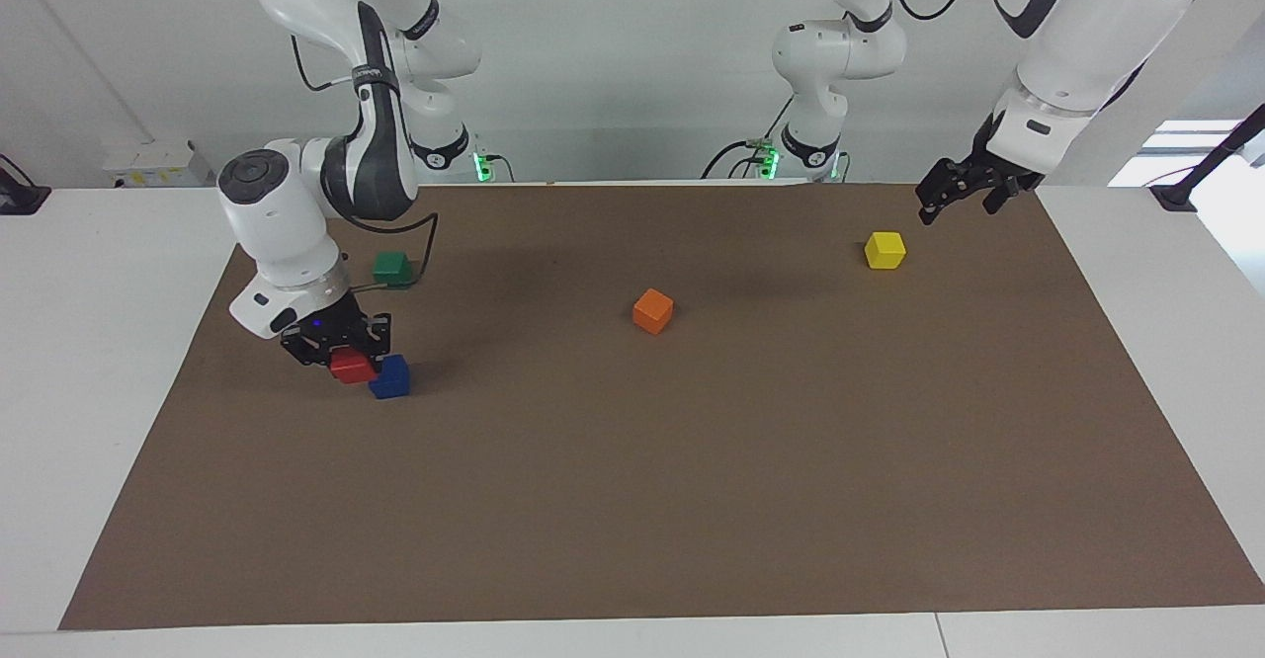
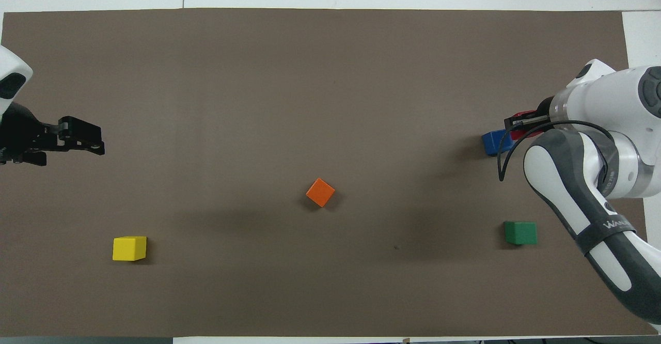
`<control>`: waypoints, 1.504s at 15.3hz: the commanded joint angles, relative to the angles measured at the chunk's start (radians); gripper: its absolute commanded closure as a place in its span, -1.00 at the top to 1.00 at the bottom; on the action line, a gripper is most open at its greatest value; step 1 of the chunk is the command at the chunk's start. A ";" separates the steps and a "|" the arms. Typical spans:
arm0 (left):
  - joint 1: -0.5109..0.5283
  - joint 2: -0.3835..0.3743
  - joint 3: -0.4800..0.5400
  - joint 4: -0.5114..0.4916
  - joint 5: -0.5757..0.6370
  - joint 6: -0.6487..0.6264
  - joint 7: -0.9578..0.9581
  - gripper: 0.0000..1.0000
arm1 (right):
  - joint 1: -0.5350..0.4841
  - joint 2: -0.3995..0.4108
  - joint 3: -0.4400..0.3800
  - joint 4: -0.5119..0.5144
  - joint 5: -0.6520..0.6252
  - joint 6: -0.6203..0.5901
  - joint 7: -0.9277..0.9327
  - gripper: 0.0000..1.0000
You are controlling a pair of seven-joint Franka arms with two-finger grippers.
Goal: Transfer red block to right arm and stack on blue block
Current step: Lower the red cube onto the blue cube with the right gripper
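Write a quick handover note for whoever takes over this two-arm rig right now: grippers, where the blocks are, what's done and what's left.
Right gripper: shut on the red block, held low beside the blue block, not squarely over it.
Left gripper: open, empty, waiting in the air near the yellow block.
Blue block sits on the brown mat at the right arm's end.
Done: red block is in the right gripper.
Left: centre red over blue, set it down, release.
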 commanded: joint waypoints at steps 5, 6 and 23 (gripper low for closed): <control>-0.030 -0.064 0.024 -0.116 -0.007 0.032 0.001 1.00 | 0.006 -0.010 0.009 -0.042 -0.019 0.026 0.061 -1.00; -0.030 -0.066 0.024 -0.114 -0.007 0.032 0.001 1.00 | 0.006 -0.010 0.009 -0.053 -0.019 0.031 0.063 -1.00; -0.018 -0.018 0.021 0.027 -0.011 -0.067 0.004 1.00 | 0.029 0.004 0.009 -0.078 -0.011 0.071 0.150 -1.00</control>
